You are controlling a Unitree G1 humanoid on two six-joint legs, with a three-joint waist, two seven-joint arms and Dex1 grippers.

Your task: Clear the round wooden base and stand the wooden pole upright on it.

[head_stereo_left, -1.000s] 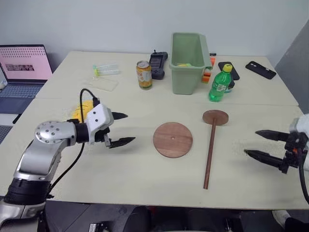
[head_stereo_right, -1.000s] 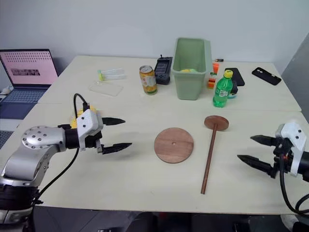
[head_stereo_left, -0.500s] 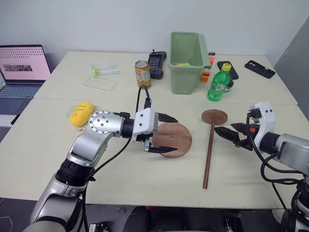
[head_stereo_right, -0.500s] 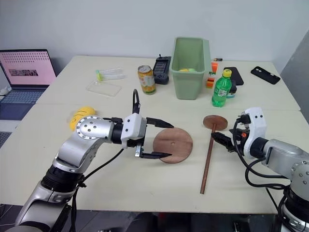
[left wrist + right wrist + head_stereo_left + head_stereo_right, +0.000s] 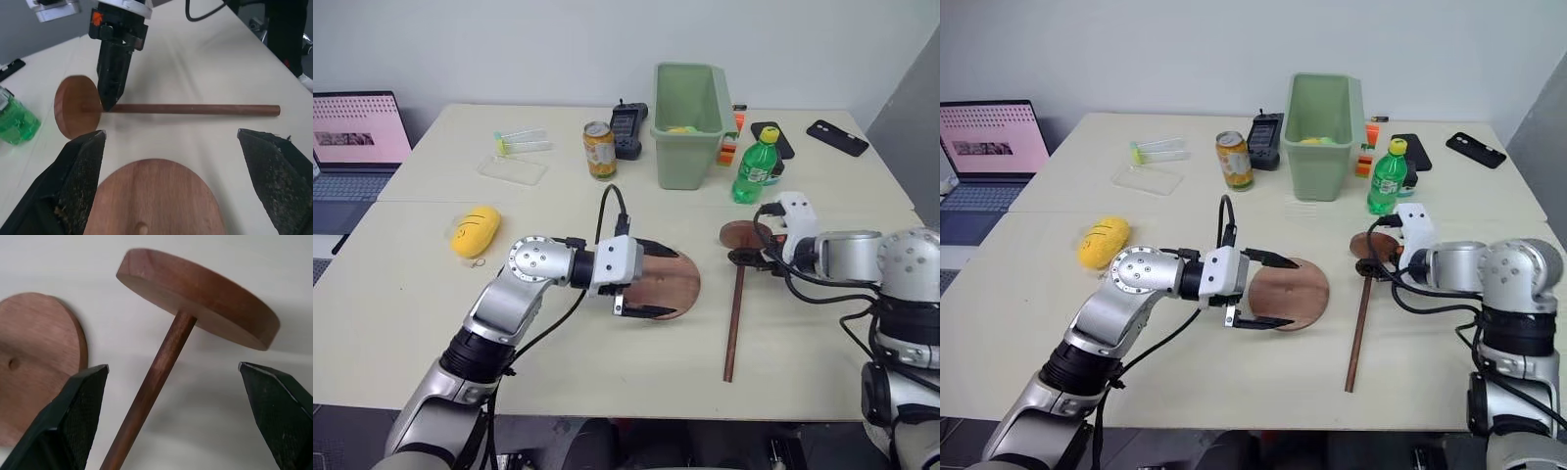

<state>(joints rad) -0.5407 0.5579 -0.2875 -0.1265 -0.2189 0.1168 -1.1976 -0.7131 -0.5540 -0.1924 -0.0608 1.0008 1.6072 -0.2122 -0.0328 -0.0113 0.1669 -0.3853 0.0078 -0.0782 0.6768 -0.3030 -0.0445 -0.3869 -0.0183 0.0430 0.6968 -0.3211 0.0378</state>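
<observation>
Cream worktop (image 5: 401,294). Right gripper (image 5: 108,100) fingers spread wide, empty, straddling wooden pole (image 5: 735,311) just below its end disc; pole lies flat. Left gripper (image 5: 658,281) wide, empty, bracketing round wooden base (image 5: 664,283), bare. Pole likely rigid, light, smooth; grasp shaft near disc.

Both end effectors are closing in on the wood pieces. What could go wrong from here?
1. The left end effector straddles the flat round reddish-brown wooden base, fingers open; closing could pinch it off-centre and tilt it.
2. The right end effector sits at the long dark-brown wooden pole just below its disc; a grip so near one end may let the long end swing.
3. Both arms work close together and could collide.
</observation>
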